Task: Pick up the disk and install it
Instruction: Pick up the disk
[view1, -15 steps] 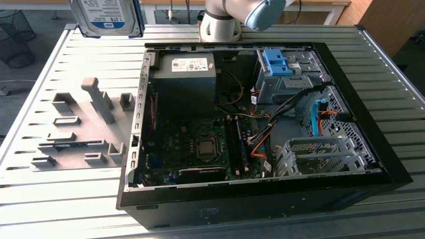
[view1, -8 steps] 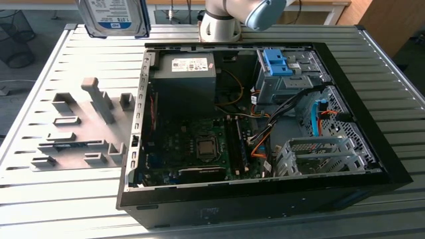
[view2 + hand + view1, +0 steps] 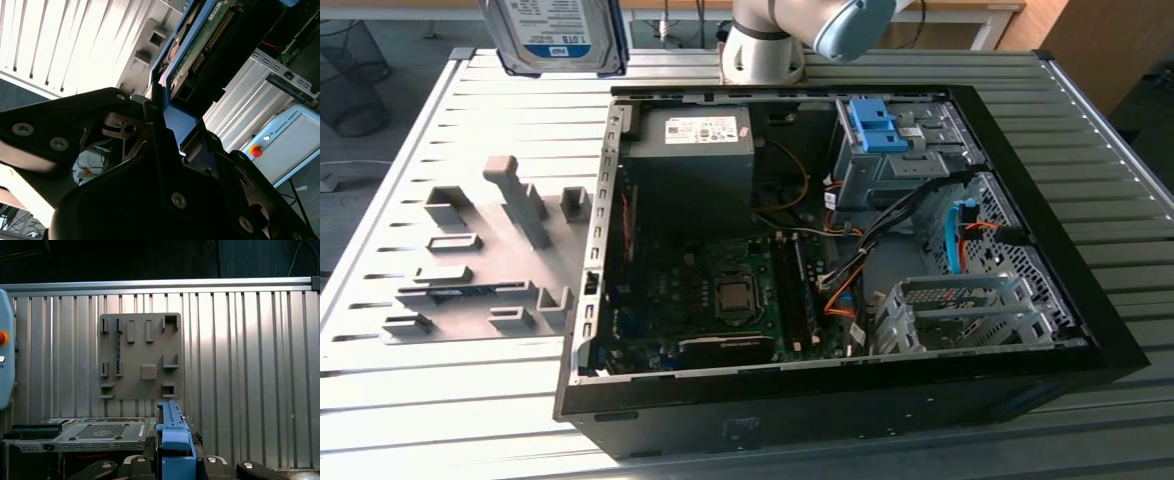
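Exterior view: the disk (image 3: 558, 35) was seen up in the air at the top edge, toward the exterior view's left, with its label side turned to the camera. It was well apart from the open case (image 3: 1067, 330). The arm (image 3: 767, 40) was mounted behind the case on the slatted table (image 3: 454, 400).

Case from above: the insides were laid bare here. The PSU (image 3: 687, 160) was set at the back, with the motherboard (image 3: 707, 300) in front of it. A blue bracket (image 3: 878, 125) was seated in the drive cage toward the exterior view's right. A grey plate (image 3: 480, 270) was laid on the table at the exterior view's left of the case.

Second wrist view: the other face of the disk was shown here, green board (image 3: 200, 45) and all. A blue rail (image 3: 182, 122) was run along its edge. A pendant (image 3: 295, 135) with a red button was caught off to one side.

First wrist view: the disk was seen edge-on, as a blue rail poking out of the black gripper (image 3: 172, 462). The plate was seen face-on beyond it, and a bit of the case (image 3: 100, 432) was caught beside it.

Gripper: it was clamped on the disk. In the second wrist view the black fingers (image 3: 152, 107) were pressed against the rail, so barely any opening was left.

Disk spot: it was held off the table, outside the case, and gripped by its railed edges.
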Robot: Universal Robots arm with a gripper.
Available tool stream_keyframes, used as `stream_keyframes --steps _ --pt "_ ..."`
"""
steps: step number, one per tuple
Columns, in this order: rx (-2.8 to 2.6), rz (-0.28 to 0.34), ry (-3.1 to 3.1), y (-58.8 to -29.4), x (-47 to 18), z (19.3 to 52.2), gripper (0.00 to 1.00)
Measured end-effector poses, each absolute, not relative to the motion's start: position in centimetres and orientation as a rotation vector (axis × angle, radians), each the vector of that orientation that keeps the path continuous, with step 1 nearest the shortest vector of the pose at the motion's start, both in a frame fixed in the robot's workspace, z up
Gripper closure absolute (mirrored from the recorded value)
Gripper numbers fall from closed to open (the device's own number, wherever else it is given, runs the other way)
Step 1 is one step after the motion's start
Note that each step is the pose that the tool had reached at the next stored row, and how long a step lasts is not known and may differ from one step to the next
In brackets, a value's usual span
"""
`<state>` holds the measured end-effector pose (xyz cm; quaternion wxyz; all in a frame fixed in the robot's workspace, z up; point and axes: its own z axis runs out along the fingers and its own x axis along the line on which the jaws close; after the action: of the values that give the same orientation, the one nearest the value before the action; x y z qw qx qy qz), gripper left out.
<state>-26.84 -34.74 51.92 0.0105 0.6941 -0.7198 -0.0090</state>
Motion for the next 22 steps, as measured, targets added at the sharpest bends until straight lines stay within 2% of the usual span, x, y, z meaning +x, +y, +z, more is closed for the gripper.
stream_keyframes --steps 22 --pt "2.166 -0.028 -2.246 -35.5 -25.87 51.91 0.63"
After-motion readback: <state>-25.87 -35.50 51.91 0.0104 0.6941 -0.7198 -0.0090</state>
